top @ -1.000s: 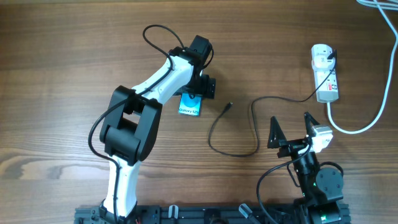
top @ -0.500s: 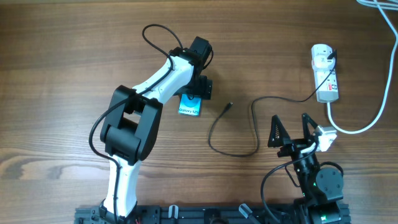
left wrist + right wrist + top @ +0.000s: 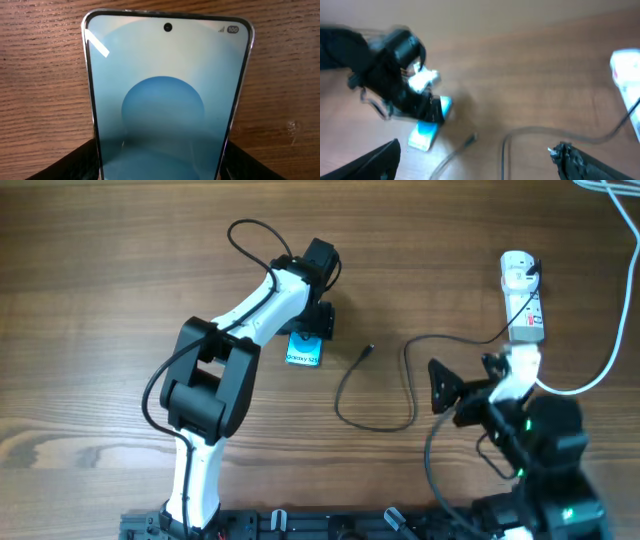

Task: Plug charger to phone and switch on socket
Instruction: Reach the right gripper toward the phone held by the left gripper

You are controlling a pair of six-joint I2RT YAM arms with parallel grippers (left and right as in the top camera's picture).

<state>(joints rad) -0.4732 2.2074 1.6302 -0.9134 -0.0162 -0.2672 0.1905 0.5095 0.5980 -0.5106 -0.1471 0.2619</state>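
Barely started: left jaws clamp the phone's (image 3: pixel 165 100) sides, right jaws gape empty, charger (image 3: pixel 368 351) tip lies loose between them, socket (image 3: pixel 524 305) beyond right jaws untouched.

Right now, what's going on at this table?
The left end effector appears to clamp the phone flat on the table, with its fingers against both sides. The charger lies loose. Its connector tip is beside the phone but not plugged in, and its other end runs to the socket. The right end effector is open and empty, near the cable's stretch toward the socket.
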